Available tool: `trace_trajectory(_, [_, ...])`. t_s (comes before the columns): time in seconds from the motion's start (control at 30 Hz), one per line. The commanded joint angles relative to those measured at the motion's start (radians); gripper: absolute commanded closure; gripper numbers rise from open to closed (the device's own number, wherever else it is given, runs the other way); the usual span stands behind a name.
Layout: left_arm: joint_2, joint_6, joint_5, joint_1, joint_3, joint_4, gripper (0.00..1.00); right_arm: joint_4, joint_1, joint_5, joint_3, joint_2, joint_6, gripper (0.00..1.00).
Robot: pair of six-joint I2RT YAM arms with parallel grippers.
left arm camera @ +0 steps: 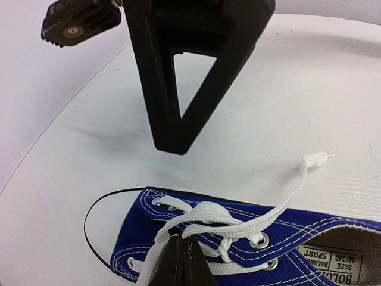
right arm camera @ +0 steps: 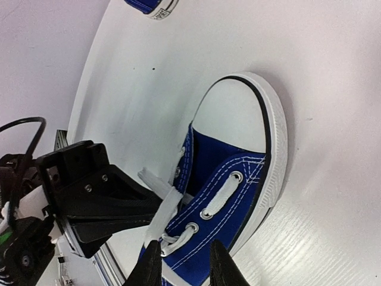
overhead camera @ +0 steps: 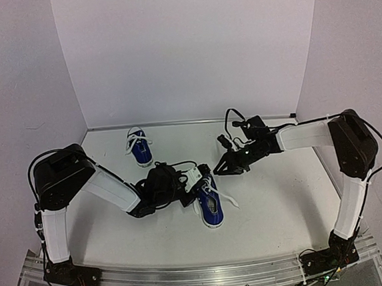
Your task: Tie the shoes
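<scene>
Shoe (left arm camera: 137,232) inner label (left arm camera: 329,262) reads "SIZE" and "SPORT", upside down.

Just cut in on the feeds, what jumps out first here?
Both grippers crowd one blue shoe at the centre of the table: the left gripper pinches its white lace shut, the right gripper hangs open over the eyelets. A second blue shoe sits alone near the back wall, untouched.

Robot test bench in a lab

A left arm (overhead camera: 108,187) and a right arm (overhead camera: 301,135), both jointed and machine-made, are bolted to a metal rail (overhead camera: 209,273) at the near edge of a white table (overhead camera: 283,202). The table is closed in on three sides by plain white panels (overhead camera: 189,49), and bare black cables (overhead camera: 227,118) are left exposed along the arms.
</scene>
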Motion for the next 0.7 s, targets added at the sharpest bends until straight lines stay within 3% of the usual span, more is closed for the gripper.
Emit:
trace_trajectory(0.0, [0.0,0.026,-0.004,0.006,-0.015,0.034,1.0,0.004,0.026,0.025,0.035,0.052,-0.001,0.8])
trace_trajectory(0.3, [-0.015,0.11,0.056,0.006,-0.006,-0.041,1.0,0.008,0.063,-0.037,0.062,0.074,-0.009,0.85])
trace_trajectory(0.67, [-0.018,0.147,0.048,0.004,0.008,-0.074,1.0,0.012,0.078,-0.077,0.051,0.072,-0.004,0.84])
